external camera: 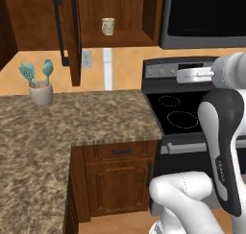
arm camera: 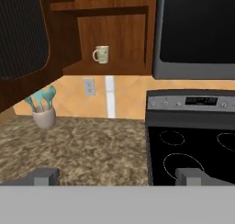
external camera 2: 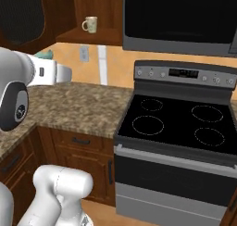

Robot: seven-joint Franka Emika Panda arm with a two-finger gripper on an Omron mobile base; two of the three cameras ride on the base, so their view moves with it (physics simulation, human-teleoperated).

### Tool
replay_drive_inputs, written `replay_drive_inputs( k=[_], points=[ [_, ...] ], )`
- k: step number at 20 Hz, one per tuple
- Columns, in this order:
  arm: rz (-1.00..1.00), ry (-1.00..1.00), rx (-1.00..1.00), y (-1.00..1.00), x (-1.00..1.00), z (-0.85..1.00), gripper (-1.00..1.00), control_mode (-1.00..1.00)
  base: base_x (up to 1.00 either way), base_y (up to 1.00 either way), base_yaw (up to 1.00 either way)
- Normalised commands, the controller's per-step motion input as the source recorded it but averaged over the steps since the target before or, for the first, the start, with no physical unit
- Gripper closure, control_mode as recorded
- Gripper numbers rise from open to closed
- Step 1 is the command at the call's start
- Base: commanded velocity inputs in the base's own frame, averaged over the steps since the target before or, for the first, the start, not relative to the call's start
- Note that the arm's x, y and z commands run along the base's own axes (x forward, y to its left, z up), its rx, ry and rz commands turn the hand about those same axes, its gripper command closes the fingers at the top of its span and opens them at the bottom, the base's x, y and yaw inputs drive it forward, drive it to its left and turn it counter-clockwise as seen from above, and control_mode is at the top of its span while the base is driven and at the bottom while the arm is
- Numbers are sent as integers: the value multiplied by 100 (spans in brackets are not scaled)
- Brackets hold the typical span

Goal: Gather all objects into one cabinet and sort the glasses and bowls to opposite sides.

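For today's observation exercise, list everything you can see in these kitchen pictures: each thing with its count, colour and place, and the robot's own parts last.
cup: one, pale beige, speckled, with a handle, on the lower shelf of the open cabinet
cabinet: one, dark brown wood, on the wall left of the microwave
microwave: one, black, above the stove
stove: one, black top with four rings, right of the counter
counter: one, speckled brown stone
utensil holder: one, off-white, holding teal utensils, on the counter by the wall
wall socket: one, grey, on the tan wall
claw: one, dark tips, open, holding nothing, over the counter edge
arm: one, white with dark joints
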Motion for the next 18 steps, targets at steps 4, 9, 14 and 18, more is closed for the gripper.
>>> replay_drive_inputs(
  k=[4,9,14,18],
  points=[
    [0,0,0,0,0,0,-100,100,36,24,0],
    [0,0,0,0,0,0,-100,100,61,26,-3],
    [0,0,0,0,0,0,-100,100,36,42,4],
    [0,0,0,0,0,0,-100,100,35,22,0]
  ],
)
